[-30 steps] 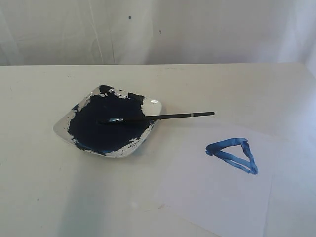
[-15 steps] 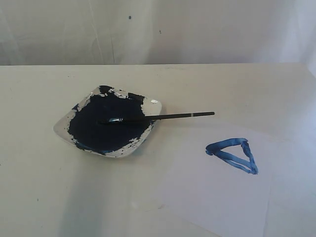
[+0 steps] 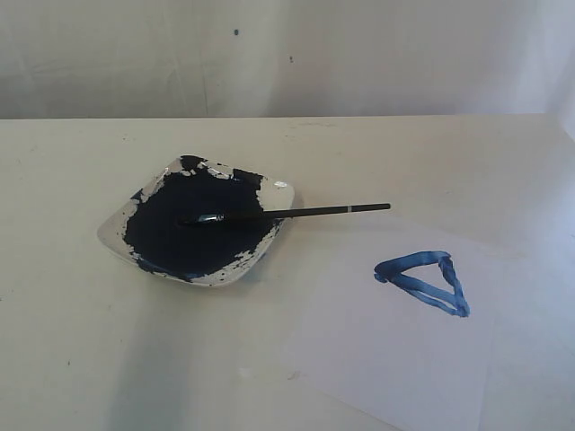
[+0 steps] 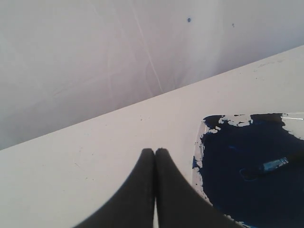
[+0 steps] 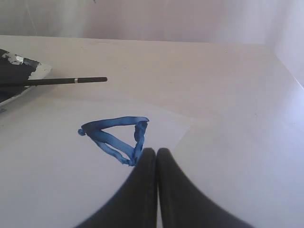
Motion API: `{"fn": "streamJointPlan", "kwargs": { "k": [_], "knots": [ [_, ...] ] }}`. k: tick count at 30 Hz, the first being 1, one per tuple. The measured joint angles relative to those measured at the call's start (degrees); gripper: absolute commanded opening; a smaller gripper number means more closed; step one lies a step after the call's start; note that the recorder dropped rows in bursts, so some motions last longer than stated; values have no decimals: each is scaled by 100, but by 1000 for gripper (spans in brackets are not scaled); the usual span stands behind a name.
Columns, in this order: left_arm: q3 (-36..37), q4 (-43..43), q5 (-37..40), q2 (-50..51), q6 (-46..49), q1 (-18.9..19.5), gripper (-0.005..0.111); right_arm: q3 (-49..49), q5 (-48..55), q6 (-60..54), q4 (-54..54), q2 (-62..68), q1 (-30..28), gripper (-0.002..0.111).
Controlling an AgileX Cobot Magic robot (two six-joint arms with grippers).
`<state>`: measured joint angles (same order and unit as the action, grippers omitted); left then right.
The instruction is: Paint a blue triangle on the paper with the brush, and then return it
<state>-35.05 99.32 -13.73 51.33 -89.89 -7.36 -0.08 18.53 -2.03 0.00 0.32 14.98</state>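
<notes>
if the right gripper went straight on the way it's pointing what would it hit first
Probably the paper, right beside the blue triangle. The shut right gripper points at the sheet just past the triangle's nearest corner. Its height above the sheet is unclear, so it could brush the paint stroke.

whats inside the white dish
Dark navy paint fills most of the dish, and the brush lies with its tip in it, handle sticking out over the rim. The paint hides the dish's floor.

A plain cream table [image 3: 81,341] backed by a creased white cloth curtain [image 3: 404,54] marks this as a staged test bench in a robotics lab.
</notes>
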Motion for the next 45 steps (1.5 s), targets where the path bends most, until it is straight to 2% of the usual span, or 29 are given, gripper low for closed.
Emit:
{"fn": "streamJointPlan", "kwargs": {
  "k": [11, 45],
  "knots": [
    [0, 0, 0, 0, 0, 0, 0, 0, 0, 62, -42, 0, -668, 0],
    [0, 0, 0, 0, 0, 0, 0, 0, 23, 73, -42, 0, -687, 0]
  ]
}}
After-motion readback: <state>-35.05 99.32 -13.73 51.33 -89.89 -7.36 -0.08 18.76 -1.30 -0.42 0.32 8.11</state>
